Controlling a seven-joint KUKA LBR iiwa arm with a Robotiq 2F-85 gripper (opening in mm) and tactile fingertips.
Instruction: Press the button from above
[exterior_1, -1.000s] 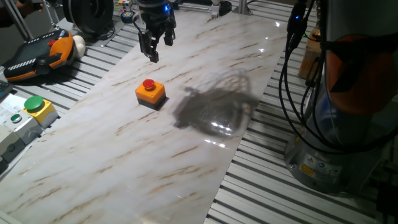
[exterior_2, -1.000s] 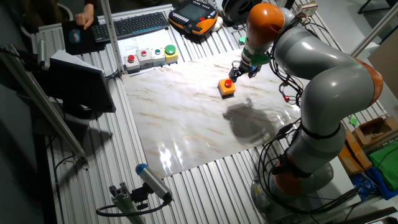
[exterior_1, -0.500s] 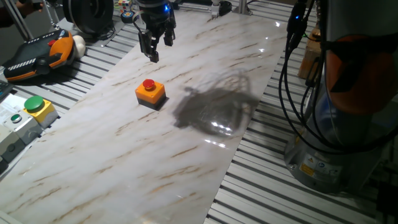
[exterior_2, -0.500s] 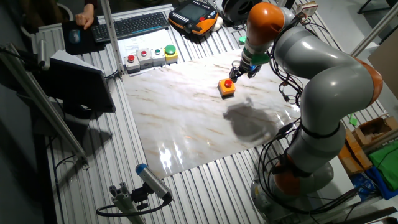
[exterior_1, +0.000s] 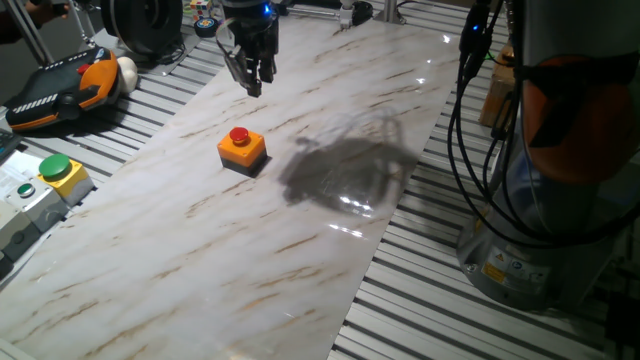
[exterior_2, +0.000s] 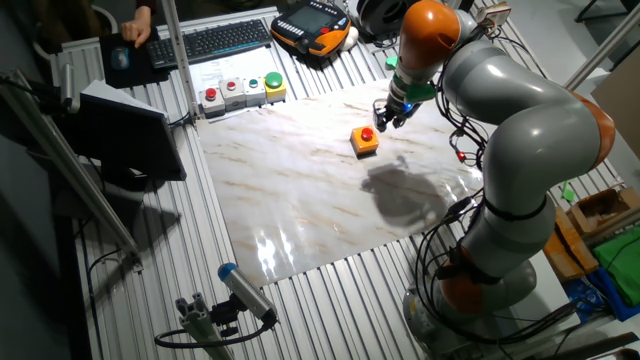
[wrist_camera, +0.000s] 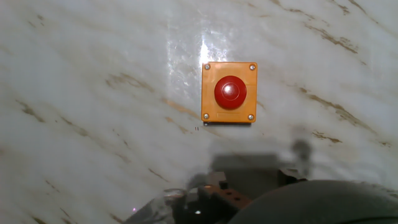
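Note:
The button (exterior_1: 239, 136) is a round red cap on a small orange square box (exterior_1: 243, 153), standing on the marble board (exterior_1: 300, 240). The other fixed view shows the button (exterior_2: 367, 134) just left of the hand. My gripper (exterior_1: 257, 88) hangs above the board, behind and slightly right of the box, apart from it. Its two fingers are drawn together with no gap showing. The gripper (exterior_2: 381, 120) holds nothing. In the hand view the red cap (wrist_camera: 230, 92) lies above centre, unobstructed, and the hand's own body (wrist_camera: 267, 199) is a dark blur along the bottom edge.
A green button on a yellow box (exterior_1: 56, 170) sits off the board's left, in a row of control boxes (exterior_2: 240, 90). An orange and black teach pendant (exterior_1: 60, 90) lies behind it. The arm's base and hanging cables (exterior_1: 480, 120) stand at the board's right edge.
The fingers, spread apart in the earlier frames, have come together. The hand has risen slightly and edged right in the fixed view. The button has not moved.

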